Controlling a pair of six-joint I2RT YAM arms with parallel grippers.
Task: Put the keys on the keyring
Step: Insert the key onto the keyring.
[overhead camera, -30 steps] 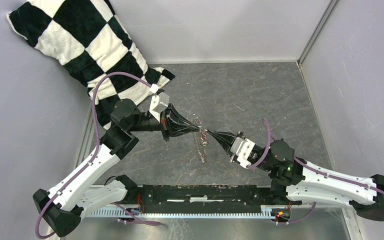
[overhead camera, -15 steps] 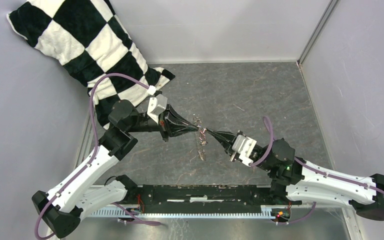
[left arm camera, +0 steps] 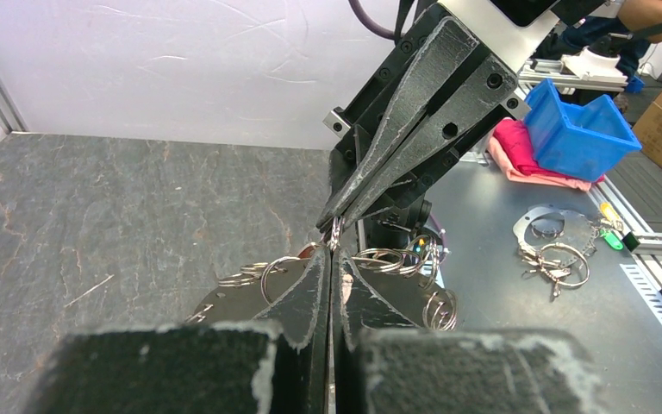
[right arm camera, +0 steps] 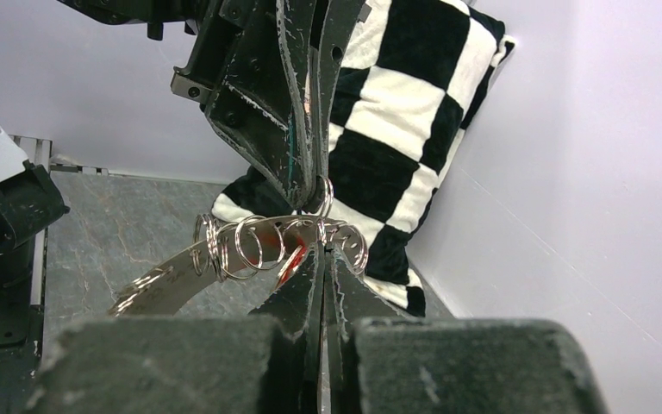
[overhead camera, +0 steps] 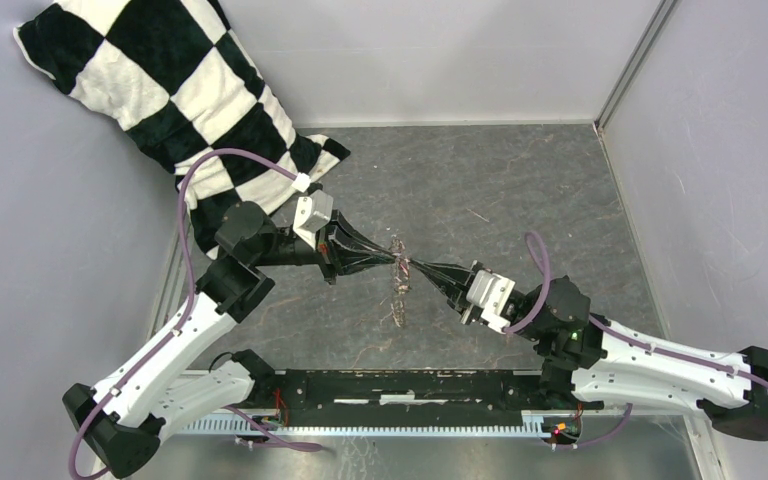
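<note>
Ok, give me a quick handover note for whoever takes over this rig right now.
Left gripper: shut, pinching a ring of the keyring.
Right gripper: shut, tip to tip with the left, pinching the same cluster.
Keyring: held up between the tips, the rest hanging down.
Key: too small to make out, so threading is unconfirmed.
To do: find the key, thread it on.

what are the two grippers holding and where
The left gripper and right gripper each pinch the keyring by neighbouring rings where their tips meet; the rest hangs loose.
</note>
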